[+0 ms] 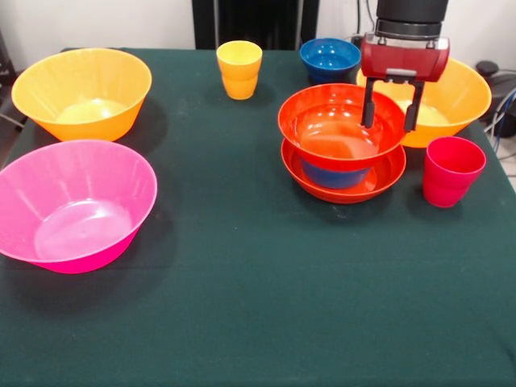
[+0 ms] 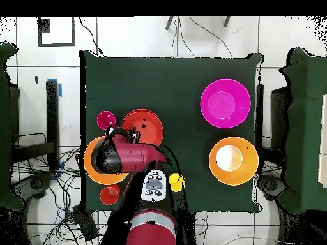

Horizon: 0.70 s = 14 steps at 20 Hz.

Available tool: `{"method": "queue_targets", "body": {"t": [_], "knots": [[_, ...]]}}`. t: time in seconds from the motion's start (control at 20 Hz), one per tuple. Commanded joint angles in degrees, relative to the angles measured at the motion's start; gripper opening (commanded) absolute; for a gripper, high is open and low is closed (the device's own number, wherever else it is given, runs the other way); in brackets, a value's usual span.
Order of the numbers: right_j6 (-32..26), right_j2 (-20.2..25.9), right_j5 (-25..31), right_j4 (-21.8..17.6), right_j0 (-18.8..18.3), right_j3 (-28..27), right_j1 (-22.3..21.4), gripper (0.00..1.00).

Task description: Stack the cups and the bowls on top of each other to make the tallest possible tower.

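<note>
Two dark fingers of the end effector (image 1: 392,105) were seen spread apart over the right rim of the upper red-orange bowl (image 1: 340,126), with nothing clearly gripped. That bowl was seated on a small blue bowl (image 1: 333,175), itself nested in a lower red-orange bowl (image 1: 343,179). From this pile, a red-pink cup (image 1: 451,170) stood at 3 o'clock, an orange-yellow bowl (image 1: 455,98) at 1 o'clock, and another blue bowl (image 1: 330,60) at 12. A yellow cup, a second orange-yellow bowl (image 1: 81,93) and a pink bowl (image 1: 74,204) were set well apart on the table (image 1: 242,306).
</note>
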Motion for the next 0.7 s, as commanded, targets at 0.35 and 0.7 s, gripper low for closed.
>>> {"method": "queue_targets", "body": {"t": [0.35,0.7], "knots": [[7.06,5.39,16.13,2.71,-3.24,12.17,-17.16,1.0],[5.82,6.21,16.5,1.94,-4.65,14.75,-19.64,1.0]]}}
